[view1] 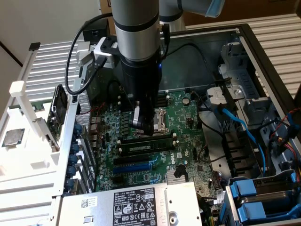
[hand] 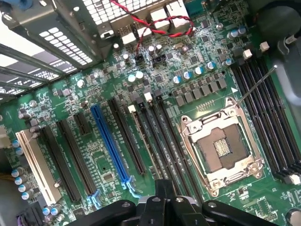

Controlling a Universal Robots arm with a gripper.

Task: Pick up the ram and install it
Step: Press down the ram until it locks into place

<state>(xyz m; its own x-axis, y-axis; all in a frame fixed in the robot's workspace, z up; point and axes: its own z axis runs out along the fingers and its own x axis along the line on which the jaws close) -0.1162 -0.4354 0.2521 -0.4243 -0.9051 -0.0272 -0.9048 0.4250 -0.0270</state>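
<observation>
We see the tool (view1: 147, 123) hanging low over the green board (view1: 188, 141) inside the open computer case (view1: 263, 61). Its dark fingers (hand: 164, 200) are pressed together, and we cannot see anything pinched between them. Just under the tool, the ram (view1: 143, 144) lies along one of the long black slots, a thin flat stick with dark chips, so it looks to us like it already sits in its place. We think the tool is right above it because that is the spot where the stick has to go in. Beside it is the square metal socket (hand: 221, 148), shiny silver with a dark middle. A bright blue slot (hand: 109, 141) runs next to more black plastic slots (hand: 162, 136), all long and straight like rails. The board is bumpy with little round silver cans and tiny parts. A twisted red and black wire (hand: 155, 26) curls near a metal wall full of small holes. Blue cables (view1: 244, 129) bend along the exterior view's right.
</observation>
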